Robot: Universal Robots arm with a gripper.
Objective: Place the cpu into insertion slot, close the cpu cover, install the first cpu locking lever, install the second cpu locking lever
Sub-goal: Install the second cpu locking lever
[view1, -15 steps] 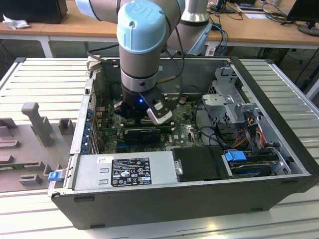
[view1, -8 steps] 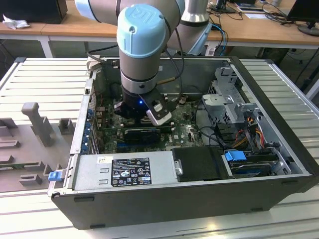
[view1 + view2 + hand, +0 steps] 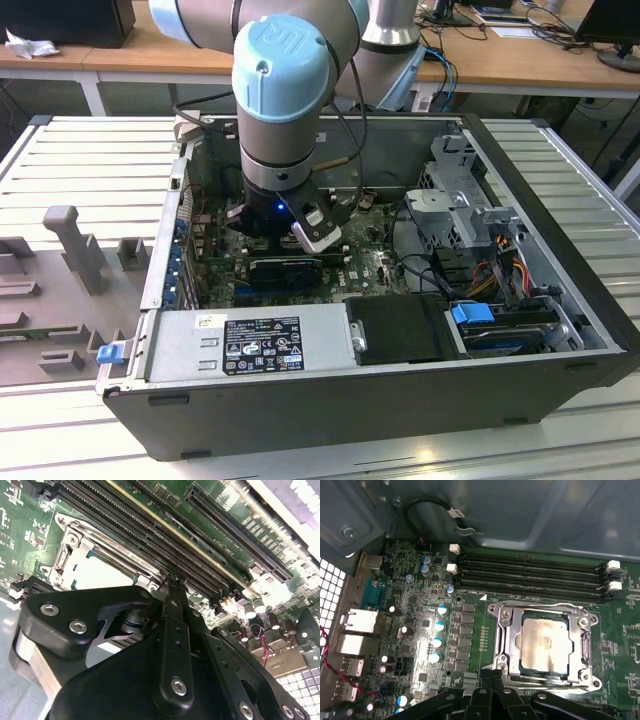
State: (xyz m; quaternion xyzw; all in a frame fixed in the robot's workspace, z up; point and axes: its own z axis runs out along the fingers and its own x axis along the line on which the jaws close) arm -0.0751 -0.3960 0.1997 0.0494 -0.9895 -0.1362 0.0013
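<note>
In the first wrist view the cpu point(image 3: 544, 645) lies flat in the insertion slot point(image 3: 516, 666), its pale silver face showing through the cut-out of the cpu cover point(image 3: 506, 630). The cover lies down over it. A thin wire locking lever point(image 3: 540, 604) runs along the socket edge nearest the memory slots. My gripper point(image 3: 489, 673) is shut with nothing between its fingers, its tips just off one socket corner. The second wrist view shows the same gripper point(image 3: 172, 582) beside the cover point(image 3: 70, 555) and the cpu point(image 3: 100, 572). In the exterior view the arm point(image 3: 283, 120) reaches down into the computer case.
Long black memory slots point(image 3: 530, 572) run beside the socket, and rows of capacitors point(image 3: 440, 630) stand on its other side. The case wall point(image 3: 520, 515) rises behind the slots. In the exterior view a drive cage point(image 3: 455, 215) and the power supply point(image 3: 250, 345) flank the board.
</note>
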